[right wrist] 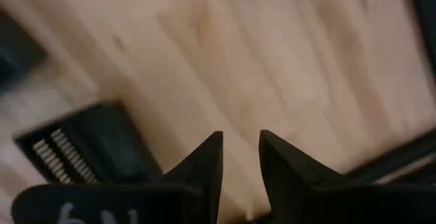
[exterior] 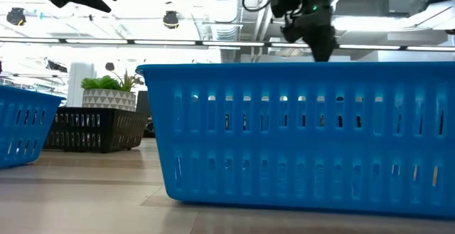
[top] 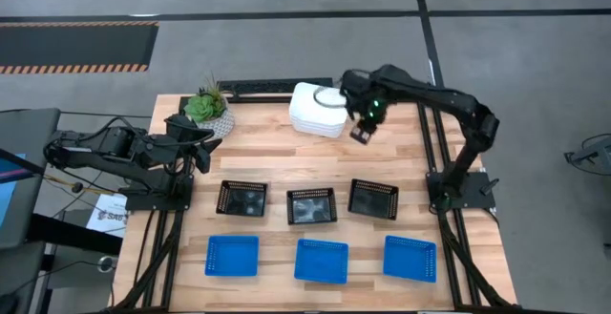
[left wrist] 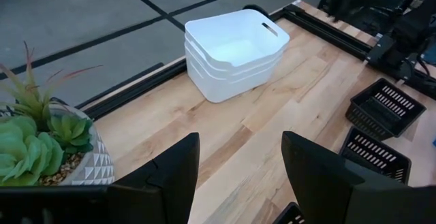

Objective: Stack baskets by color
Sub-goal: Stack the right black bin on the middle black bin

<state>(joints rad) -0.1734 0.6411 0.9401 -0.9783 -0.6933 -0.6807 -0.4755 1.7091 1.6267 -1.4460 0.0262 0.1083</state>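
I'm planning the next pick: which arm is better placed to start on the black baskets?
Probably right. The right gripper, open and empty, hangs beside the white stack, behind the black baskets; the left gripper waits by the plant.

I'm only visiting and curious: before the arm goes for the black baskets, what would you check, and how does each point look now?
1. White baskets stacked at the table's far edge: ok, they sit nested in one pile.
2. Right gripper empty: ok, its fingers stand a little apart with only wood between them.
3. Three black baskets free to grab: ok, in a row, each apart from the next.
4. Three blue baskets out of the way: ok, in their own row nearer the front.
5. Left gripper clear: ok, open, near the plant, away from the black row.
6. Which black basket goes first: cannot tell.
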